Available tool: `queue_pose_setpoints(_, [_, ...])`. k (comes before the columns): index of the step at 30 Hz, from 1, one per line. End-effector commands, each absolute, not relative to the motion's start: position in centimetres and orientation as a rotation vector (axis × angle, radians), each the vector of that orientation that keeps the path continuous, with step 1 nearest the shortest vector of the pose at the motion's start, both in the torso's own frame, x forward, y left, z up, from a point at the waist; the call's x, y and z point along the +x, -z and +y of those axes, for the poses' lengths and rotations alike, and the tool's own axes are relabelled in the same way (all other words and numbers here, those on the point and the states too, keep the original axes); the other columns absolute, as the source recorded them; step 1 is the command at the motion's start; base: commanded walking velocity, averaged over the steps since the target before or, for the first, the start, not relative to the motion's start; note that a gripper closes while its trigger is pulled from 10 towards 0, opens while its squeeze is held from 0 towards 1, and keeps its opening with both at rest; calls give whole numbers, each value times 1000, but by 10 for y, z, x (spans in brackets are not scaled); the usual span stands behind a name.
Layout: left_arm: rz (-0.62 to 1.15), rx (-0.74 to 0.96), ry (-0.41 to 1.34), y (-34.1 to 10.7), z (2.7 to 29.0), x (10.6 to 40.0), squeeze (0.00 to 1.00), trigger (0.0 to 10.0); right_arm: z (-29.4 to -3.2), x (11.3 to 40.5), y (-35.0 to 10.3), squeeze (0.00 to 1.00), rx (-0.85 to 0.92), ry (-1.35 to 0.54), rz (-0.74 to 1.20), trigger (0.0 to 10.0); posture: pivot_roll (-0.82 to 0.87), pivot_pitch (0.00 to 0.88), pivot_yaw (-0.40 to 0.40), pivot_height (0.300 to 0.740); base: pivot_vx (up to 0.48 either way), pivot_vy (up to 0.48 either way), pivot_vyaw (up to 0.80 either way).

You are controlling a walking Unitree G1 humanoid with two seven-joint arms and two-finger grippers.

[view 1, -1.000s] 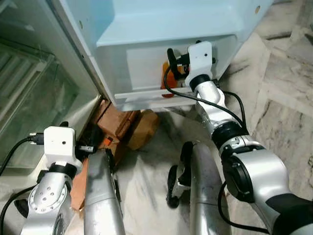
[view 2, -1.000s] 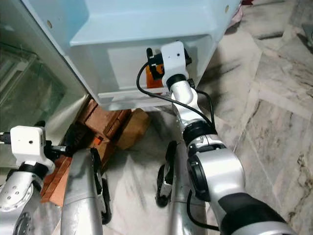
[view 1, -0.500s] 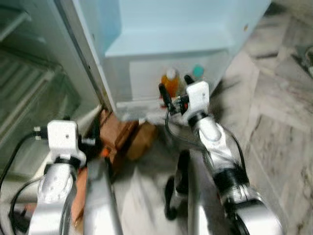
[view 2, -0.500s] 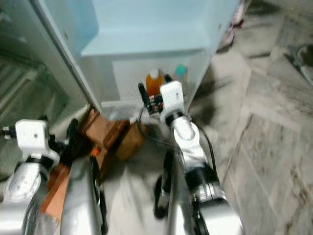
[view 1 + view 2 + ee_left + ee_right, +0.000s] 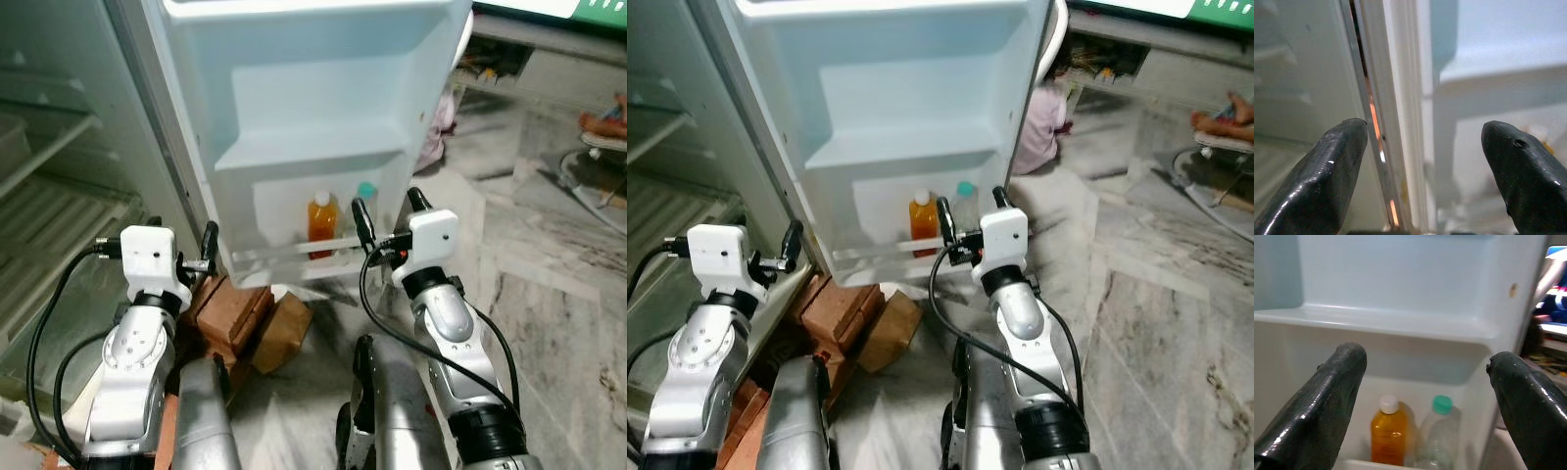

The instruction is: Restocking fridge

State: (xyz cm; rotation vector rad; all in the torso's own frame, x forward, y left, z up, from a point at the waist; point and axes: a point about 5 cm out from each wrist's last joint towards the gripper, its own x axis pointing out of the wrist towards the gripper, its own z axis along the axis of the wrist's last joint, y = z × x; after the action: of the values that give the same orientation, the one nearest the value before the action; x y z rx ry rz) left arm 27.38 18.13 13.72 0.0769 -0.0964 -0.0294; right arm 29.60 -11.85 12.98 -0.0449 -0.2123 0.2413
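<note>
An orange bottle (image 5: 321, 220) with a white cap stands upright in the bottom shelf of the open fridge door (image 5: 323, 108). A clear bottle (image 5: 366, 202) with a teal cap stands right beside it. My right gripper (image 5: 387, 211) hovers open just in front of that shelf, with nothing between its fingers. The right wrist view looks between the fingers at the orange bottle (image 5: 1388, 431) and the clear bottle (image 5: 1439, 433). My left gripper (image 5: 181, 237) is raised and open near the door's hinge edge (image 5: 1393, 122), holding nothing.
The fridge interior (image 5: 49, 186) with wire shelves lies to the left. Reddish bricks (image 5: 235, 305) and a brown block (image 5: 282, 328) sit on the floor under the door. Marble floor (image 5: 549, 294) spreads to the right, and a person in pink sits behind the door.
The camera has tilted up, showing more of the door. My right gripper has drawn back from the orange bottle, which stays standing in the door shelf. The left arm has risen.
</note>
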Motion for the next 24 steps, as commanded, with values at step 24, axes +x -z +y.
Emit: queue_pose_setpoints(24, [-90,57,65,-122,183,269,0,10000,-163,304,-115,0,-4,5,-29,10000,96,0,-59,740,0,0,0])
